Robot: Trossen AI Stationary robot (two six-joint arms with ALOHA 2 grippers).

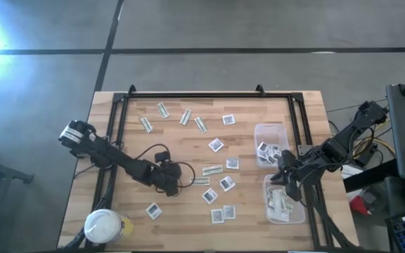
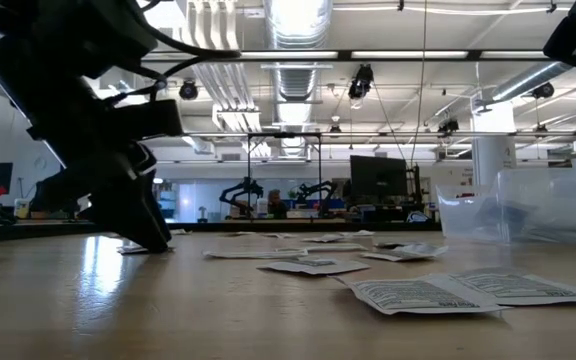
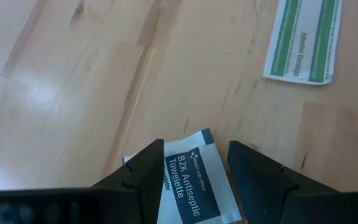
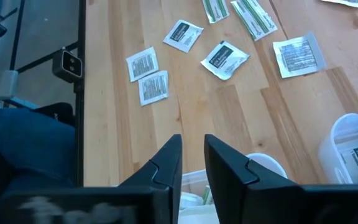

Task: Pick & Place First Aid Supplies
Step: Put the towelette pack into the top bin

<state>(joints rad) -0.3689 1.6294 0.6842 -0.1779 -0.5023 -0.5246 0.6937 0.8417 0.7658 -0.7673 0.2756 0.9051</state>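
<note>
While our left gripper (image 3: 194, 180) straddles an antiseptic towelette packet (image 3: 191, 177) lying flat on the table (image 3: 73, 93), fingers spread and nothing pinched yet, we watch for trouble. So thin a packet could skate away as the tips close, or they could scrape wood. A green bandage strip (image 3: 303, 37) lies farther off. Our right gripper (image 4: 192, 168) hovers over the near tub (image 4: 266, 165), fingers narrowly parted, seemingly empty.

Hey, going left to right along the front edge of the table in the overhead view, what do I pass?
White-lidded round jar → lone square white packet → pair of square white packets → clear plastic tub holding pale strips.
</note>
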